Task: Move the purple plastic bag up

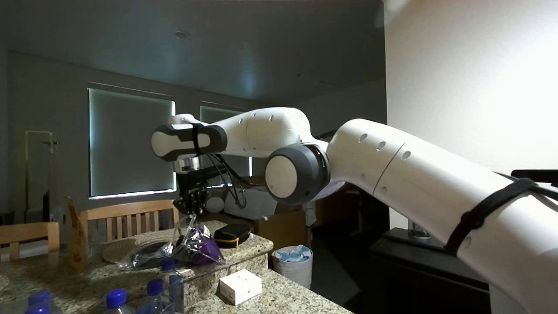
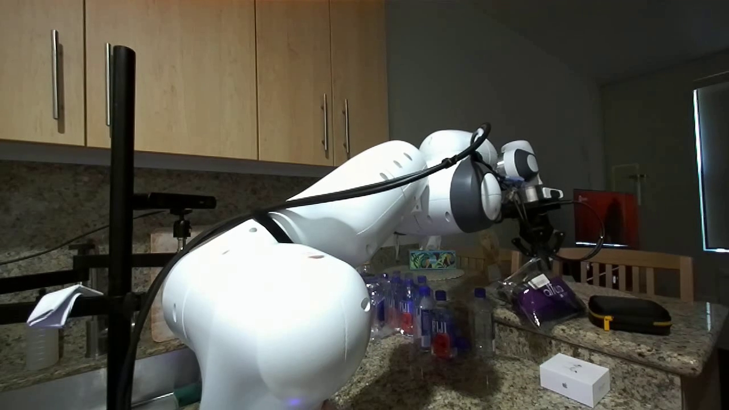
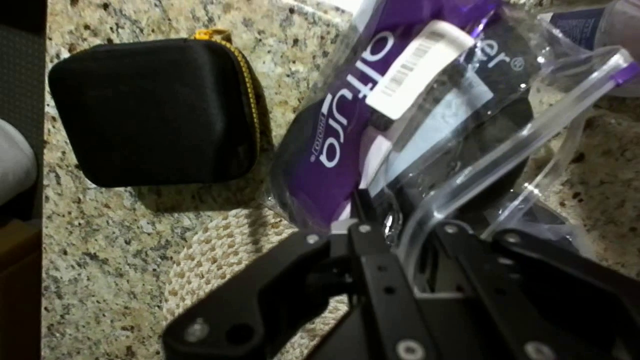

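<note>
The purple plastic bag is a clear plastic package with a purple and black insert and a white label. It is on the raised granite counter in both exterior views [image 1: 205, 250] [image 2: 544, 300], and in the wrist view [image 3: 340, 127]. Its clear top is drawn up to a peak at the fingertips. My gripper [image 1: 191, 211] [image 2: 542, 259] is directly above it, pointing down, with fingers converged on the clear plastic. In the wrist view the gripper [image 3: 400, 230] has plastic folds between its fingers. The bag is tilted; I cannot tell whether its bottom still touches the counter.
A black case [image 1: 231, 235] [image 2: 629, 314] [image 3: 155, 112] with a yellow zipper lies beside the bag. A woven round mat [image 3: 220, 250] is under the gripper. On the lower counter stand a white box [image 1: 240, 286] [image 2: 574, 378] and several blue-capped bottles [image 2: 424, 319]. Wooden chairs [image 1: 130, 218] stand behind.
</note>
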You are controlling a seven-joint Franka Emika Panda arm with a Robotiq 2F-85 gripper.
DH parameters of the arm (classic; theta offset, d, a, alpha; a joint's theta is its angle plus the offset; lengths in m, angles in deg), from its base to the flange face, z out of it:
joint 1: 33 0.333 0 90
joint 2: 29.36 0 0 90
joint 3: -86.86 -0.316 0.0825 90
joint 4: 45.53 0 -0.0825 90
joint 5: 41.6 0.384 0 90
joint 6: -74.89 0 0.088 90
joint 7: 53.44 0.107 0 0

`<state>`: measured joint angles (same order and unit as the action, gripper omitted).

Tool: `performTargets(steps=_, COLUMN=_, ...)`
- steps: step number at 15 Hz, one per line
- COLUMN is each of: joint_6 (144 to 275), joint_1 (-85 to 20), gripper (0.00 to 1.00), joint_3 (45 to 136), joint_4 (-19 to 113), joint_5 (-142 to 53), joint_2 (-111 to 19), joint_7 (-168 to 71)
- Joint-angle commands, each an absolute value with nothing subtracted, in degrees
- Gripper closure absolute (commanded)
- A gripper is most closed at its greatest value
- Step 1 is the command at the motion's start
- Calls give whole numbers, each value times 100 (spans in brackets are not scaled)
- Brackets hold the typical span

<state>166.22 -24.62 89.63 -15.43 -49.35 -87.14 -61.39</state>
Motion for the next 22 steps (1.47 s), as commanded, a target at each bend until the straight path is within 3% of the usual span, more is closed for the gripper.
performTargets(steps=1, joint_6=16436, joint_1=-2370, gripper=46, joint_3=9098, joint_4=-1790, joint_5=-5010, joint_2=-8795, joint_7=-5793)
performTargets(steps=8, joint_6=16536, joint_1=-2329, gripper=2, joint_3=9144, joint_4=-1817, joint_5=-4929, joint_2=-8794, joint_7=-5346)
performTargets(steps=13, joint_6=16633, joint_1=-2508, gripper=0, joint_3=9052, joint_4=-1893, joint_5=-4760, joint_2=-8745, joint_7=-5146)
performTargets(steps=16, joint_6=16355, joint_1=-2740, gripper=0, joint_3=8815, joint_4=-2584, joint_5=-4511, joint_2=-9084, joint_7=-5225)
performTargets(steps=17, joint_6=16643, joint_1=-2743, gripper=0, joint_3=8808, joint_4=-1995, joint_5=-4454, joint_2=-8763, joint_7=-5162)
performTargets(steps=22, joint_6=16557, joint_1=-2787, gripper=0, joint_3=8867, joint_4=-1909, joint_5=-4493, joint_2=-8817, joint_7=-4995)
